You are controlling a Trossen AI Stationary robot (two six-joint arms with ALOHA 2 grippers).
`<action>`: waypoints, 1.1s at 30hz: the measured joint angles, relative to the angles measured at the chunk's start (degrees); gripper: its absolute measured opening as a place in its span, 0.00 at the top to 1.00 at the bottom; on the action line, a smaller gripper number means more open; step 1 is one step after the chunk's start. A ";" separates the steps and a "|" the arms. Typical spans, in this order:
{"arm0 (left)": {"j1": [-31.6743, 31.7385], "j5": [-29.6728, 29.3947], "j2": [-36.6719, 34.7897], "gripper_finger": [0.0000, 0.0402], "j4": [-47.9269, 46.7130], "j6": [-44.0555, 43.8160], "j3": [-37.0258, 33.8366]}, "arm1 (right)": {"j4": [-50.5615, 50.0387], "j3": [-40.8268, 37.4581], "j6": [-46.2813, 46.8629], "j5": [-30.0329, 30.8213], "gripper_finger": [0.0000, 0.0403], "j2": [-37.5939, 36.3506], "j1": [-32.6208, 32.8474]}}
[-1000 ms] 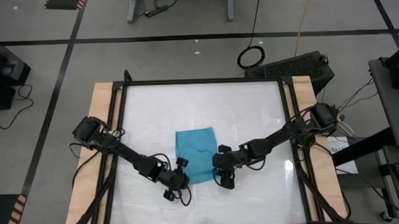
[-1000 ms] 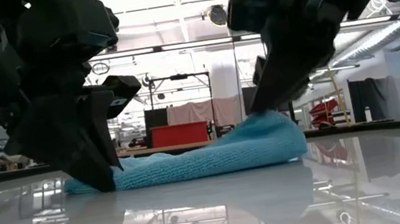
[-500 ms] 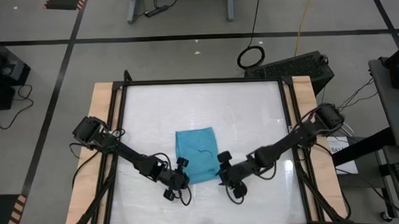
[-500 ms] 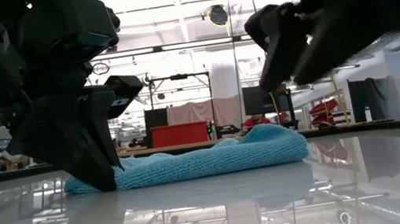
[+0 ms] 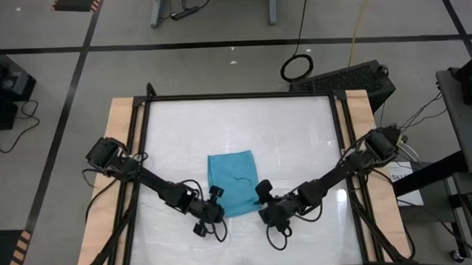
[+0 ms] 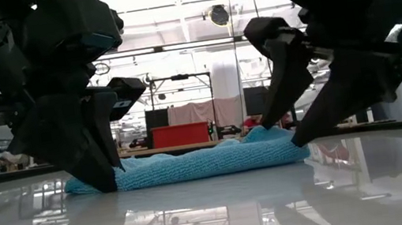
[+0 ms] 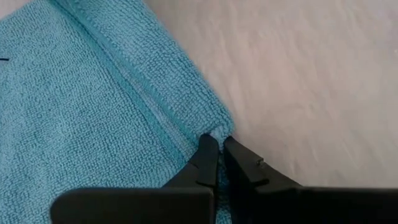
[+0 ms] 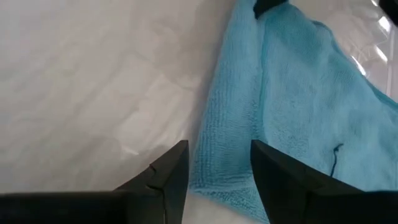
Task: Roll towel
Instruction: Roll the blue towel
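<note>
The teal-blue towel (image 5: pixel 231 184) lies flat on the white tabletop (image 5: pixel 243 124), folded to a small rectangle. My left gripper (image 5: pixel 213 209) is at its near left corner, shut on it; the left wrist view shows it (image 7: pixel 219 146). My right gripper (image 5: pixel 263 202) is open at the near right corner. In the right wrist view its two fingers (image 8: pixel 217 158) stand on either side of the towel's edge (image 8: pixel 227 168). I cannot tell whether they touch the cloth. In the low view the towel (image 6: pixel 200 160) lies low between the two grippers. My left gripper pinches the towel's near left corner (image 7: pixel 214 129) between its two fingertips. The fingers slant down from the table's near left side, their tips at the tabletop (image 6: pixel 106 182). The corner stays low on the table and the cloth is slack. One layer or several, I cannot tell.
A black frame (image 5: pixel 239 95) runs round the white tabletop, with wooden strips (image 5: pixel 119 152) at the left and right sides. Bare tabletop lies far of the towel and to both sides. Beyond the table are cables and a dark case (image 5: pixel 352 77) on the floor.
My right gripper has turned and come down a little at the near right corner with its fingers apart. The towel's raised right end has sunk back.
</note>
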 joint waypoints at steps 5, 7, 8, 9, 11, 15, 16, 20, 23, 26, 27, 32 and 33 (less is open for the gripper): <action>0.23 0.21 -0.02 0.96 0.04 0.96 0.00 | -0.20 0.00 -1.27 -0.49 0.60 1.28 -0.69; 0.28 0.40 -0.28 0.96 0.09 1.08 -0.02 | -0.24 0.01 -1.30 -0.36 0.60 2.30 -0.83; 0.28 0.42 -0.40 0.96 0.09 1.22 -0.02 | -0.17 0.04 -1.30 -0.07 0.60 2.66 -0.93; 0.28 0.42 -0.89 0.96 0.09 1.53 -0.02 | -0.17 0.13 -1.28 0.05 0.60 2.96 -0.98; 0.31 0.59 -1.51 0.96 0.11 1.81 -0.07 | -0.02 0.20 -1.00 0.03 0.60 3.64 -1.19; 0.37 0.68 -2.78 0.96 -0.74 2.49 -0.17 | -0.43 0.22 0.84 0.01 0.60 4.26 -1.44; 0.43 0.68 -3.01 0.96 -0.89 2.51 -0.21 | -0.59 0.22 1.90 0.00 0.61 4.28 -1.53; 0.51 0.87 -3.39 0.96 -1.03 2.55 -0.24 | -2.72 0.24 8.26 -1.37 0.69 4.33 -2.28; 0.66 1.76 -3.45 0.96 -1.02 2.48 -0.24 | -4.14 0.26 13.89 -5.68 0.82 4.33 -3.35; 0.81 2.69 -3.48 0.96 -0.76 2.42 -0.22 | -4.16 0.24 17.43 -9.69 0.96 4.33 -3.98; 0.81 2.73 -3.50 0.96 -0.74 2.42 -0.22 | -3.99 0.22 18.58 -10.62 0.98 4.31 -4.14; 0.85 4.77 -3.54 0.96 -0.58 0.33 -0.17 | -3.03 0.09 24.99 -13.03 0.99 3.93 -4.14; 0.85 5.50 -3.54 0.96 -0.47 -0.43 -0.16 | -2.69 0.05 26.29 -13.68 0.99 3.58 -4.08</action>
